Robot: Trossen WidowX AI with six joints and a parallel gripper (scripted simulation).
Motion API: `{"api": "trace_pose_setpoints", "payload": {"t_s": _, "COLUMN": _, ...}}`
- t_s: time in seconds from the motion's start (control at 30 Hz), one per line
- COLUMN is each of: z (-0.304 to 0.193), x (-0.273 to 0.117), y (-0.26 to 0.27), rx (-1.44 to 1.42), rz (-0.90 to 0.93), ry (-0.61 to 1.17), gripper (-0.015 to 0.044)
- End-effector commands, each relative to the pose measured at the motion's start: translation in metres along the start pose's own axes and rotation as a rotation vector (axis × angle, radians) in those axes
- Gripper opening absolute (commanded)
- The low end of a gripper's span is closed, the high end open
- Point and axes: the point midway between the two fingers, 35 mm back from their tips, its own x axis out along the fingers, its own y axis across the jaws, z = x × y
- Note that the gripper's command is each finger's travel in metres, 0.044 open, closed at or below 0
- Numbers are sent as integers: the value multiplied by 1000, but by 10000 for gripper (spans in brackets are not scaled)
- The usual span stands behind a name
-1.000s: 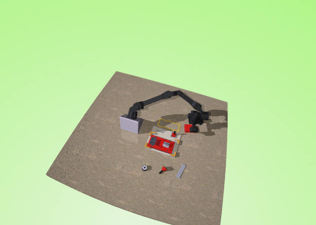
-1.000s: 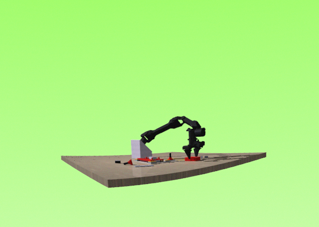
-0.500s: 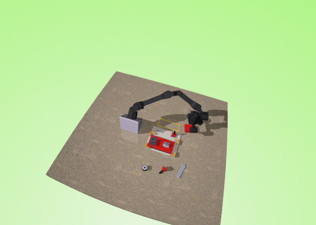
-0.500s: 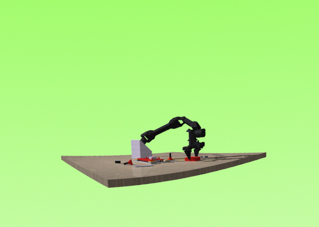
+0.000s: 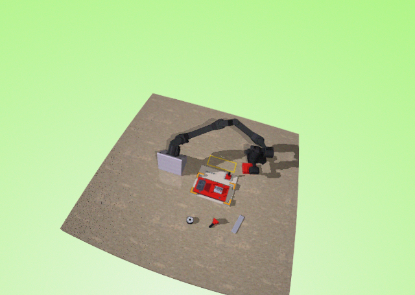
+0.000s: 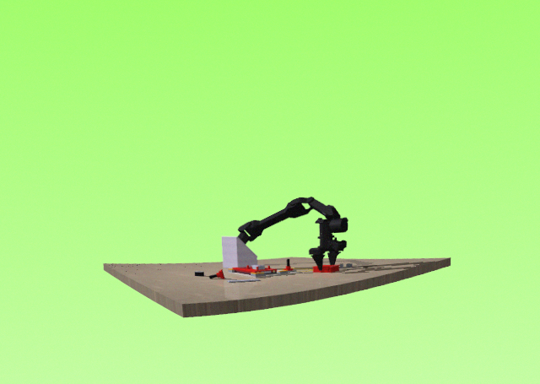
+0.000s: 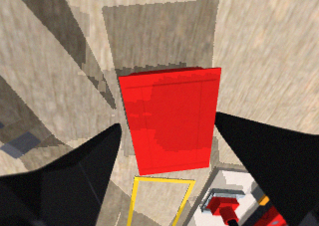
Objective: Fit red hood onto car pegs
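The red hood [image 5: 247, 168] [image 6: 329, 269] [image 7: 169, 97] lies on the table, flat roof up, to the right of the car in the top view. My gripper [image 6: 326, 267] [image 7: 167, 121] points down and is open, one finger beside each long side of the hood. In the wrist view the right fingertip is close to the hood's edge; contact cannot be told. The red chassis [image 5: 211, 194] [image 6: 242, 269] sits in the pale jig [image 5: 209, 172] with the grey engine block [image 5: 218, 188] [image 6: 258, 267] on its deck. The pegs are too small to make out. The hood's corner holes do not show.
A yellow outline [image 5: 236, 166] [image 7: 164, 178] lies behind the jig. A red part with a black stem [image 5: 228, 176] [image 7: 223, 206] stands on the jig. A wheel [image 5: 189, 220], a red-and-black part [image 5: 214, 222] and a grey bar [image 5: 238, 224] lie in front. Grey blocks [image 7: 21, 144] lie beyond the left finger.
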Motion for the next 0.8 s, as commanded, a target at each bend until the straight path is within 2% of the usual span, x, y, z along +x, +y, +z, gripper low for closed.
{"api": "trace_pose_setpoints", "payload": {"t_s": 0.0, "z": -1, "x": 3, "y": -2, "rx": 8, "rz": -4, "ry": 6, "gripper": 440}}
{"api": "trace_pose_setpoints", "payload": {"t_s": 0.47, "z": -1, "x": 3, "y": -2, "rx": 8, "rz": -4, "ry": 6, "gripper": 440}}
{"api": "trace_pose_setpoints", "payload": {"t_s": 0.53, "z": 0, "x": 0, "y": 0, "rx": 1, "rz": 0, "ry": 0, "gripper": 387}}
{"api": "trace_pose_setpoints", "payload": {"t_s": 0.77, "z": 0, "x": 0, "y": 0, "rx": 1, "rz": 0, "ry": 0, "gripper": 341}}
